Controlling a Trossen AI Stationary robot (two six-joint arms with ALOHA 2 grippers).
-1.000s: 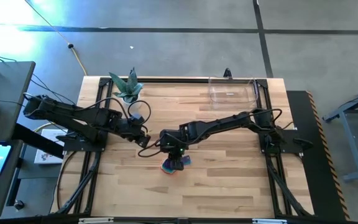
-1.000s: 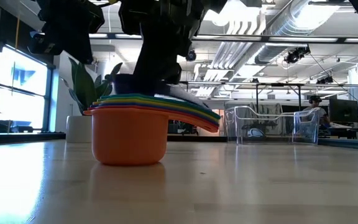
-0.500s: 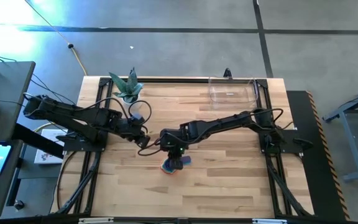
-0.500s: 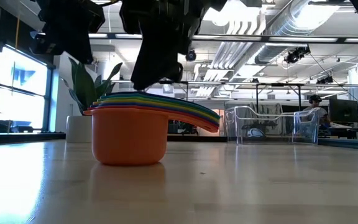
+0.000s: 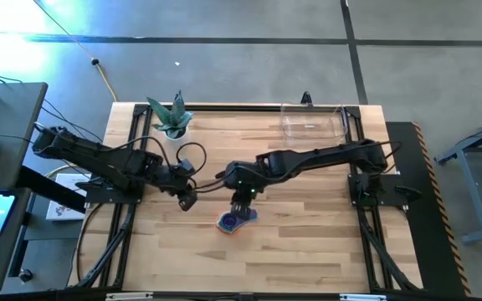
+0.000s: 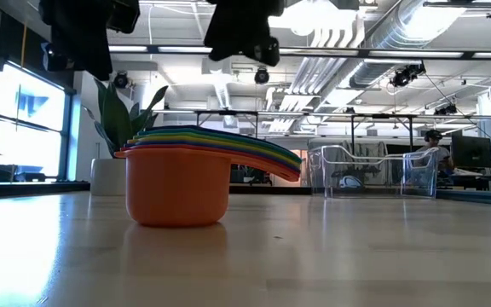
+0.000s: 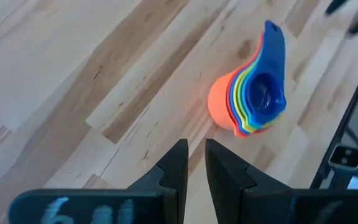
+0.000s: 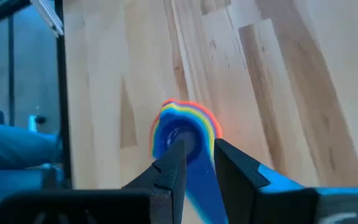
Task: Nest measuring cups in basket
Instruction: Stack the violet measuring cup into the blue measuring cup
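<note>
The measuring cups [image 5: 238, 221] stand nested in one stack on the table's middle. The orange cup [image 6: 177, 188] is outermost, with its bottom on the wood, and the blue one [image 7: 267, 93] is innermost. Their handles [image 6: 267, 158] fan out to one side. My right gripper [image 5: 241, 201] hangs just above the stack [image 8: 185, 127], its fingers a narrow gap apart and nothing between them. My left gripper [image 5: 187, 201] hovers left of the stack [image 7: 247, 99], also narrowly open and holding nothing. The clear basket [image 5: 312, 124] stands at the far right with no cup in it.
A white pot with a green plant [image 5: 172, 124] stands at the far left, behind the stack in the low view [image 6: 109, 175]. Bare wood lies between the stack and the basket [image 6: 373, 170]. Black frame rails run along the table's left and right sides.
My right gripper has risen off the top of the cup stack and drawn back a little toward the far edge, and now hangs clear above it. The stack has stayed where it was, unmoved.
</note>
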